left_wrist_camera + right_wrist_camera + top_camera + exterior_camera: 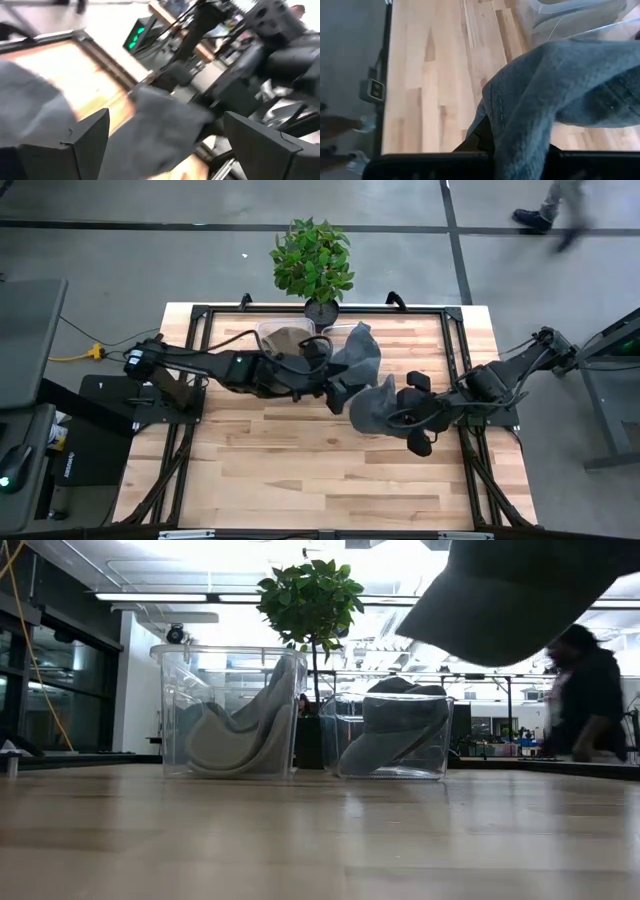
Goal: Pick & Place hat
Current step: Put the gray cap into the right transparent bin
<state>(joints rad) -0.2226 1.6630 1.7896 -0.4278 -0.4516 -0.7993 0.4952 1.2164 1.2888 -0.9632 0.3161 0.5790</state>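
A dark grey hat hangs over the middle of the table, between my two grippers; in the low view it floats well above the wood. My right gripper is shut on it from the table's right. My left gripper stands open just left of the hat. In its wrist view the grey cloth lies ahead of the spread fingers. At the back stand two clear bins, each with a grey hat lying inside. My right gripper is shut on the hat's right-hand end, near a stitched edge. It comes in from the table's right, slanting down. The hat is lifted clear of the table.
A potted plant stands at the far edge behind the bins. Bare wood stretches across the near half. A person walks on the floor beyond the table, and another person shows in the room behind.
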